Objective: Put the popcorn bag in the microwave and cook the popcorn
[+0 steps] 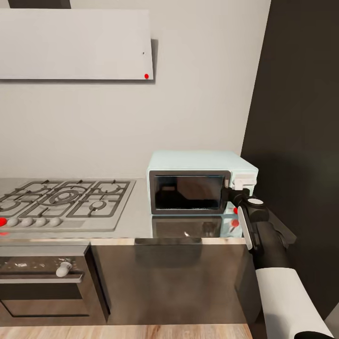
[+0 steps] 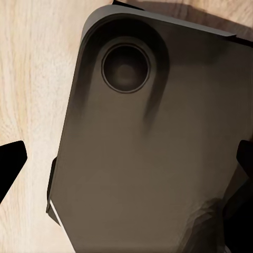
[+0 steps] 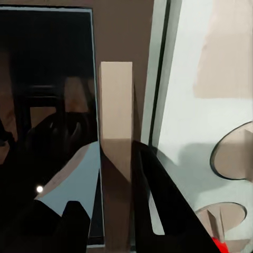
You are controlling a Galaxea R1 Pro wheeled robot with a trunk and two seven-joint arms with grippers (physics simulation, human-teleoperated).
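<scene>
- Your right gripper (image 1: pixel 234 194) is closing its fingers (image 3: pixel 153 200) around the door handle (image 3: pixel 116 116) of the microwave (image 1: pixel 197 165).
- Your left gripper's fingers are open and empty.
- Microwave is sitting on the countertop (image 1: pixel 136 221).

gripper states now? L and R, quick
Left end effector: open, holding nothing, over the robot's dark base.
Right end effector: fingers either side of the microwave door handle; whether clamped cannot be told.

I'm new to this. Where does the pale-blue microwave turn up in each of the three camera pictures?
Head view: the microwave stands right of centre on the countertop, beside the gas hob.
Right wrist view: seen close up, its pale-blue front panel next to the door.
Left wrist view: this camera faces a dark robot part over wooden floor.
Shared landmark: the dark glass door.
</scene>
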